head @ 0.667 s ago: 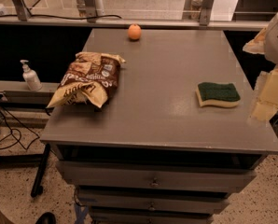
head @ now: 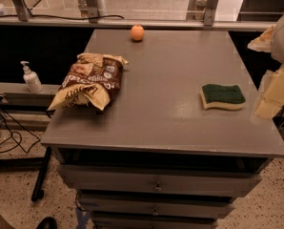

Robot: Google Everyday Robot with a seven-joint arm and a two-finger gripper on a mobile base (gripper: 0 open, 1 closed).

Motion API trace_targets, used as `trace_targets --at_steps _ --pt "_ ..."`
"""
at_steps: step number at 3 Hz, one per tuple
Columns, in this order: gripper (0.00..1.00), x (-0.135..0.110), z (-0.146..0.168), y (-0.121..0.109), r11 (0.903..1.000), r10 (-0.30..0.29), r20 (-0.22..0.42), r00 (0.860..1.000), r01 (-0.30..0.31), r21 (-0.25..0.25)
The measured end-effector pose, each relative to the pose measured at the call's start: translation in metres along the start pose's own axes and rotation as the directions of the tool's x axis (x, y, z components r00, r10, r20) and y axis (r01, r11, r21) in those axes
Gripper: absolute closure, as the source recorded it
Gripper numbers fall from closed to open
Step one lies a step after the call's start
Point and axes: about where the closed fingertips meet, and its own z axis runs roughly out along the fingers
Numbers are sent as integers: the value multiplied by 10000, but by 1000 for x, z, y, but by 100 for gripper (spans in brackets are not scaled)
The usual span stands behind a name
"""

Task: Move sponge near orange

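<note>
The sponge (head: 223,96) lies flat on the right side of the grey table (head: 166,123), dark green top up over a pale yellow base. The orange (head: 137,32) sits near the table's far edge, left of centre, well apart from the sponge. My gripper (head: 274,92) shows as pale, blurred parts at the right edge of the camera view, just right of the sponge and above the table's right edge. It holds nothing that I can see.
A crumpled brown and yellow snack bag (head: 87,82) lies on the table's left side. A white pump bottle (head: 31,78) stands on a lower ledge to the left. Drawers run under the front edge, and cables lie on the floor at left.
</note>
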Motion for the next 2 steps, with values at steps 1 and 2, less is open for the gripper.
trace_targets --at_steps 1,2 --pt "0 7 22 -19 9996 27 848 9964 -52 292" --pt "0 18 51 -40 9986 283 1498 9883 -346 393"
